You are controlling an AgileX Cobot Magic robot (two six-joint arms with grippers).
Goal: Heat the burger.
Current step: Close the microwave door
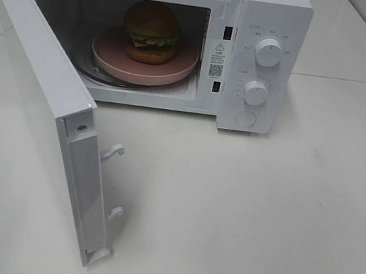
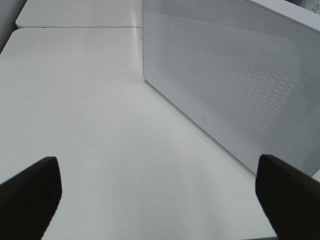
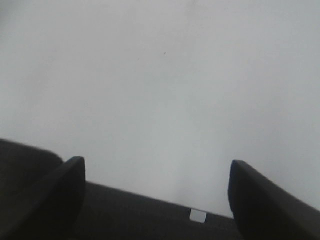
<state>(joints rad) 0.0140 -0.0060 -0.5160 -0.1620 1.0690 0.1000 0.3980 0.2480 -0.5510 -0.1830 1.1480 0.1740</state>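
Burger (image 1: 151, 32) sits on plate (image 1: 110, 54) inside open-doored microwave (image 1: 277, 13); left gripper (image 2: 157, 192) and right gripper (image 3: 157, 187) spread wide, empty

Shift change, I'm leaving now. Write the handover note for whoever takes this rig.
Left gripper: open, holding nothing, facing the outer face of the microwave door.
Right gripper: open, holding nothing, above the white table.
Burger: on the pink plate, inside the microwave.
Done: burger loaded.
Left: shut the door, which stands wide open, then probably set the knobs to start heating.
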